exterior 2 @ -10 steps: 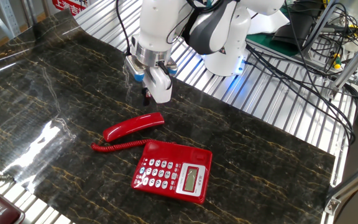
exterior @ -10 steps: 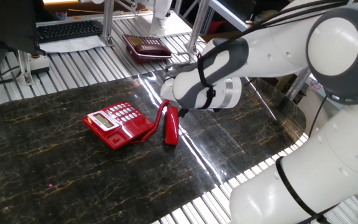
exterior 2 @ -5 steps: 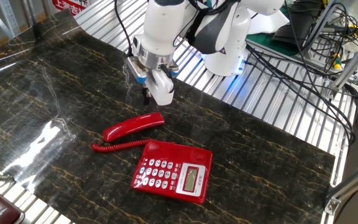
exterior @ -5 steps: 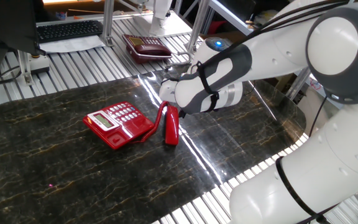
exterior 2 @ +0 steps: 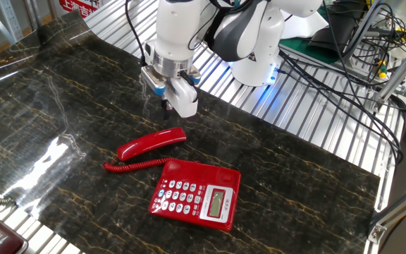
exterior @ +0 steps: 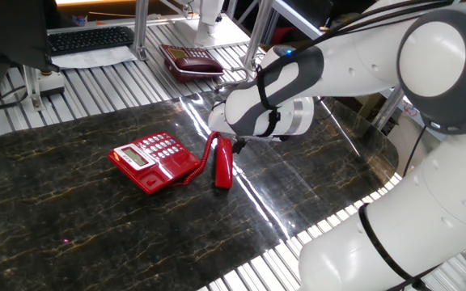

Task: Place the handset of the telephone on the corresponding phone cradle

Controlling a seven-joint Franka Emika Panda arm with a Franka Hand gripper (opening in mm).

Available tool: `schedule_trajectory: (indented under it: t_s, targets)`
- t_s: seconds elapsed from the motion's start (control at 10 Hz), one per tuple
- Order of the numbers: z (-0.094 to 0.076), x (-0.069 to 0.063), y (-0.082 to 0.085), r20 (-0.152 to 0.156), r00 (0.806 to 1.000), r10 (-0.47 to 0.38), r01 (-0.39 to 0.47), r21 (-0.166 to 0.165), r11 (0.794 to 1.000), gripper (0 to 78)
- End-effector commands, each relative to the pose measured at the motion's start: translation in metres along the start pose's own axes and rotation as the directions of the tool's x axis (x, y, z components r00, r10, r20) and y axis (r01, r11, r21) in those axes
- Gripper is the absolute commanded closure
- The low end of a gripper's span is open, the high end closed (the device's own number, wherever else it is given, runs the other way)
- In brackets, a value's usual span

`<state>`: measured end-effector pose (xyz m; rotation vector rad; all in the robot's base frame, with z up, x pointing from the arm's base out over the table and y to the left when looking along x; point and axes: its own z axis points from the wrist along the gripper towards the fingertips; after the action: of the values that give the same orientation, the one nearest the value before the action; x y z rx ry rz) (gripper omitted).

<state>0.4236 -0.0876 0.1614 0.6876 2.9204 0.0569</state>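
Viewing my gripper above the marble table, clear of the handset.
From left to right in the other fixed view, I see the handset lying off its phone cradle, just beside the telephone; whether the jaws are parted I cannot tell.

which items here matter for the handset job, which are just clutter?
Job:
- handset, lying on the table beside the base
- telephone
- phone cradle, empty
- gripper, above the handset, holding nothing

Clutter:
- dark maroon phone
- computer keyboard
- cables
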Motion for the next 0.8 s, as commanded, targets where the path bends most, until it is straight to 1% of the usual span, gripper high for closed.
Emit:
schedule_trajectory:
  t_s: [0.1, 0.3, 0.5, 0.6, 0.7, 0.8]
  targets:
    - [0.008, -0.003, 0.003, 0.082, 0.995, 0.049, -0.05, 0.006, 0.999, 77.6]
    - [0.012, -0.005, 0.007, 0.111, 0.991, 0.077, -0.076, -0.011, 0.997, 77.6]
    - [0.016, -0.013, 0.014, 0.112, 0.989, 0.098, -0.098, -0.007, 0.995, 77.6]
    - [0.015, -0.02, 0.021, 0.112, 0.987, 0.113, -0.114, 0.006, 0.993, 77.6]
    - [0.016, -0.023, 0.023, 0.094, 0.988, 0.12, -0.121, 0.008, 0.993, 77.6]
    - [0.019, -0.024, 0.025, 0.088, 0.987, 0.131, -0.133, 0.008, 0.991, 77.6]
